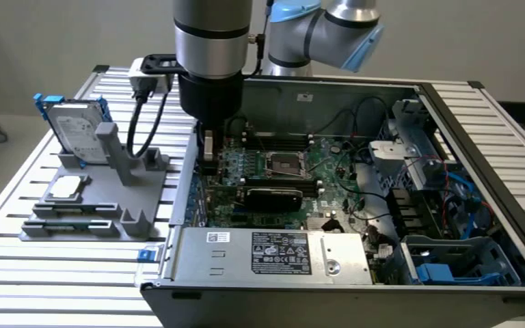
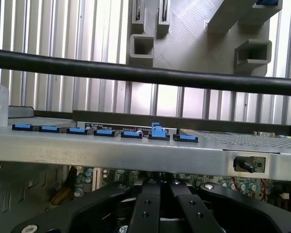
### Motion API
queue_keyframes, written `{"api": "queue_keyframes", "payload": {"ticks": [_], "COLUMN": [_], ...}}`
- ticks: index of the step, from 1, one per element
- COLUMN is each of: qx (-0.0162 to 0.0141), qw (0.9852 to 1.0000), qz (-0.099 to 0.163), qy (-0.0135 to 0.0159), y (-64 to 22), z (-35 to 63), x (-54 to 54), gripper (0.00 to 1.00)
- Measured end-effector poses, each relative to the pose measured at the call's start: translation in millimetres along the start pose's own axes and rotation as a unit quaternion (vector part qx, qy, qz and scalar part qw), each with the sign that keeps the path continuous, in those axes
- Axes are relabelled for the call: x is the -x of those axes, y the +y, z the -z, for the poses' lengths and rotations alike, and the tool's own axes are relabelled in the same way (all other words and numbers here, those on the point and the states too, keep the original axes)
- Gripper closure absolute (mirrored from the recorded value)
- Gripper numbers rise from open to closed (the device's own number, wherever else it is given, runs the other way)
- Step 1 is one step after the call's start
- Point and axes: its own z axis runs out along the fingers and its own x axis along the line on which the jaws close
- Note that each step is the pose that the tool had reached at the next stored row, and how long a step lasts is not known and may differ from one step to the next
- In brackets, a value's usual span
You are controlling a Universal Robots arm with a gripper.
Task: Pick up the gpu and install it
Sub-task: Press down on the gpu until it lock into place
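The gpu point(image 1: 273, 198) stands on edge on the green motherboard point(image 1: 331, 160) inside the open computer case, its black rounded cover facing the camera. My gripper point(image 1: 207, 157) hangs over the motherboard close to the case wall at the exterior view's left, above and left of the gpu. In the wrist view the black fingers point(image 2: 144, 206) meet at the gripper point(image 2: 160, 187), shut with nothing visible between them. The gripper's body hides whatever lies directly under the tips.
The case wall point(image 2: 136, 153) carries a row of blue slot clips, one of them raised point(image 2: 156, 130). A grey fixture point(image 1: 89, 205) outside the case holds a hard drive point(image 1: 76, 130) and a silver square module point(image 1: 68, 186). The power supply point(image 1: 272, 254) fills the case front; cables and drive bays point(image 1: 426, 198) are on the right.
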Motion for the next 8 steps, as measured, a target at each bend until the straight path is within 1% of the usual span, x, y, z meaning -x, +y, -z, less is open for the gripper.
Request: {"api": "queue_keyframes", "payload": {"ticks": [1, 3, 8], "qx": [-0.0002, 0.0001, 0.0000], "qw": [1.0000, 1.0000, 1.0000], "qz": [0.000, 0.000, 0.002], "qy": [-0.0003, 0.0002, -0.0005], "y": [-1.0, -4.8, -19.4], "z": [0.6, 4.1, 13.0], "x": [0.0, -0.4, -1.4], "gripper": [0.89, 0.89, 0.89]}}
